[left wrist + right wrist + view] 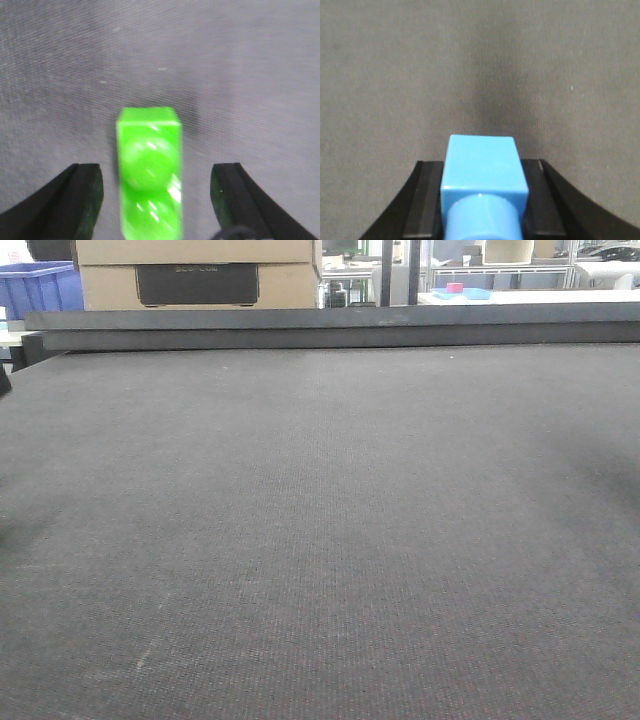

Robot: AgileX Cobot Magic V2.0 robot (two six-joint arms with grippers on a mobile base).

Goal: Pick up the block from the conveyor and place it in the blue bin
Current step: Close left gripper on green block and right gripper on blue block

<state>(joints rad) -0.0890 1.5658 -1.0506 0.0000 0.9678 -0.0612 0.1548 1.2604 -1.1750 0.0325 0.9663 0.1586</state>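
Note:
The dark grey woven conveyor (320, 520) fills the front view, with its low dark rail (330, 328) along the far edge. No block shows there, and no more than a sliver of gripper at the edge. In the left wrist view my left gripper (156, 200) is open over the belt, with a bright green studded block (150, 170) between its black fingers (80, 200) and gaps on both sides. In the right wrist view my right gripper (482, 200) is shut on a light blue studded block (482, 175), held above the belt (480, 75). A blue bin (35, 288) stands beyond the belt at the far left.
Cardboard boxes (200, 275) stand behind the rail. A white table at the far right holds a blue tray (462, 293) with a small pink object. Shelving and windows lie behind.

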